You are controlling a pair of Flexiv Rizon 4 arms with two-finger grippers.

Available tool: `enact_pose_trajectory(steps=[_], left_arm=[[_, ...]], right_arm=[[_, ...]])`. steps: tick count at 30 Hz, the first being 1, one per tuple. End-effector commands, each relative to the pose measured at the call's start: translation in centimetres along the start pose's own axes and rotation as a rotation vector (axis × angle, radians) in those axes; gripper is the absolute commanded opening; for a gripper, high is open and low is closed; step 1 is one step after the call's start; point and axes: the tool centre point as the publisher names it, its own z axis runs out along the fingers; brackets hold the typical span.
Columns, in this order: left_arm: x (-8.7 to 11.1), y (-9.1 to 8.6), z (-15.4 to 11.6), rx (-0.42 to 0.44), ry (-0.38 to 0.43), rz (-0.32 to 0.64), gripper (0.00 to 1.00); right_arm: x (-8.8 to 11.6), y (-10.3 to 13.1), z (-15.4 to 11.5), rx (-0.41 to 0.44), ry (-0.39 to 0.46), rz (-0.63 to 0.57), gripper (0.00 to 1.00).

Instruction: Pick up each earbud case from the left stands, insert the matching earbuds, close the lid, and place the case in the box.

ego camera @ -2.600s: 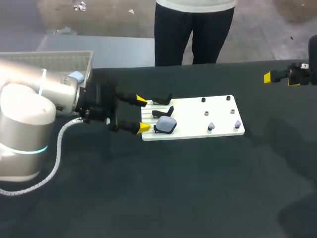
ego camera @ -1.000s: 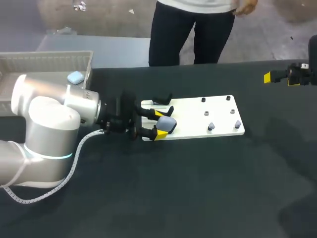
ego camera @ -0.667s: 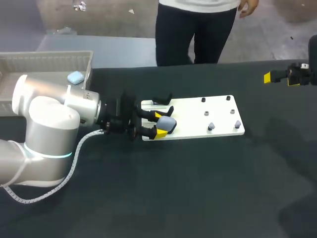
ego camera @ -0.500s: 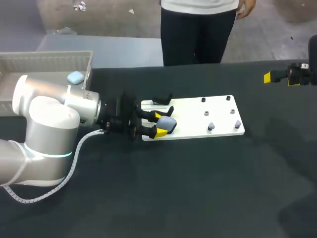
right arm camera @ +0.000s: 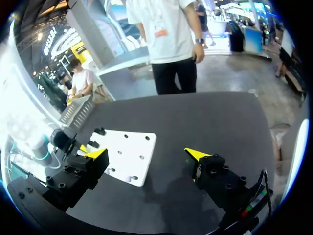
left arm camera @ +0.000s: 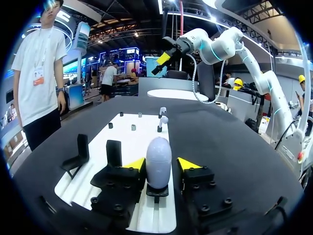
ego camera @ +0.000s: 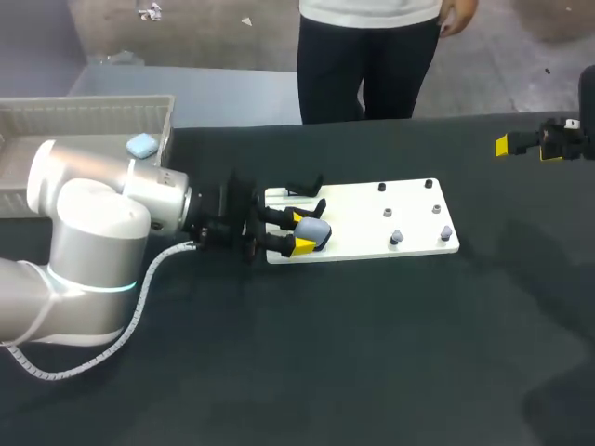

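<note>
Earbud case upright on stand at white board left end. Left gripper narrow, flanking case, small gap, unclamped. Likely light, smooth, slippery: grip broad sides mid-height.

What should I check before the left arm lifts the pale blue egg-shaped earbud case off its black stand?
1. The pale blue egg-shaped earbud case sits between the fingers of the left gripper: ok.
2. Both fingers touch the case: not ok, a gap shows at one finger.
3. Case upright on its black stand, lid shut: ok.
4. Two white earbuds standing on the white board: ok.
5. The right gripper is open and well away from the board: ok.
</note>
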Motion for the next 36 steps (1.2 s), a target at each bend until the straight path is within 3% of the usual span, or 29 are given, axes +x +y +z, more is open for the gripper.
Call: enact_pose_trajectory(steps=[1,15,20,27,36], left_arm=[[0.2,0.2,0.2,0.003,-0.006,0.003,0.37],[0.3,0.4,0.2,0.015,-0.008,0.003,0.25],[0.5,0.5,0.2,0.02,-0.008,-0.002,0.0],[0.2,0.8,-0.1,0.018,-0.014,0.007,0.0],[-1.5,0.2,-1.4,0.001,-0.045,0.008,0.0]], right_arm=[[0.0,-0.1,0.2,-0.002,-0.001,-0.001,1.0],[0.0,-0.1,0.2,-0.002,-0.001,-0.001,1.0],[0.0,-0.1,0.2,-0.002,-0.001,-0.001,1.0],[0.0,-0.1,0.2,-0.002,-0.001,-0.001,1.0],[0.0,-0.1,0.2,-0.002,-0.001,-0.001,1.0]])
